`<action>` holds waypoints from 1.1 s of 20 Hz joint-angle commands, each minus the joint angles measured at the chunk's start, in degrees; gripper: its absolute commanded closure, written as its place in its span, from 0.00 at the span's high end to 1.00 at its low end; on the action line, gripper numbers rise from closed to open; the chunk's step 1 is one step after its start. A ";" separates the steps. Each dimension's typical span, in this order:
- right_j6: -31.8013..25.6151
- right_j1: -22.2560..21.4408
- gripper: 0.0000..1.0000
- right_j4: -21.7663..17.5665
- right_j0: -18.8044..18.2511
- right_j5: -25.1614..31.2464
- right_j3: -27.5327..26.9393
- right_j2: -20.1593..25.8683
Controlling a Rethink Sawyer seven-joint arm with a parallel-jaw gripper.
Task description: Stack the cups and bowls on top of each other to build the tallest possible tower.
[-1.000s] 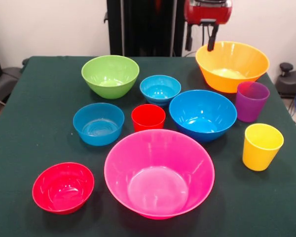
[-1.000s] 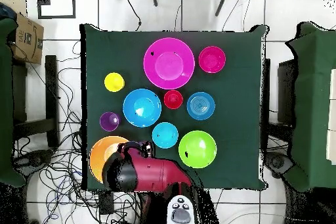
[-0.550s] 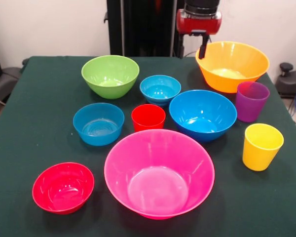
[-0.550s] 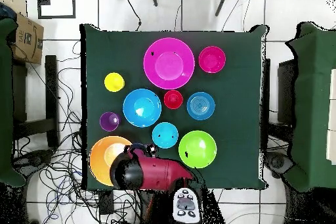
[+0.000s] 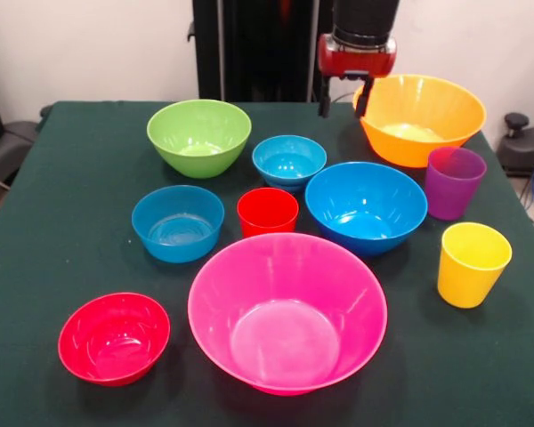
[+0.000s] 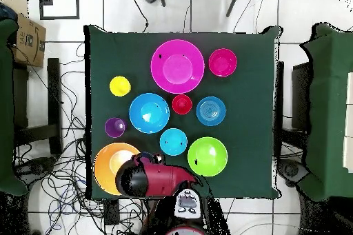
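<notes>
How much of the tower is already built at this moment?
Nothing is stacked: every bowl and cup stands alone on the table. The gripper is open and empty, beside the orange bowl. The whole tower remains to be built, including the pink bowl and yellow cup.

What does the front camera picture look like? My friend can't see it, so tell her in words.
Ten bright plastic dishes sit separately on a dark green table, nothing stacked yet: a big pink bowl nearest, an orange bowl far right. The robot's open gripper hangs beside the orange bowl's left rim.
</notes>
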 commanded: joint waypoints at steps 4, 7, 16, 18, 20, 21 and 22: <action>14.18 6.29 1.00 2.96 0.78 -9.60 -5.06 3.68; 18.91 7.41 1.00 4.54 0.54 -16.05 -4.27 4.63; 29.25 10.56 1.00 13.55 6.25 -25.47 -4.71 0.37; 31.80 10.81 1.00 17.51 7.78 -24.93 -4.63 -0.77; 32.56 11.30 1.00 20.49 9.30 -23.42 -5.22 -2.15; 33.32 11.78 1.00 22.13 10.05 -22.91 -5.41 -2.64; 33.79 12.14 1.00 22.71 10.37 -22.91 -5.56 -2.91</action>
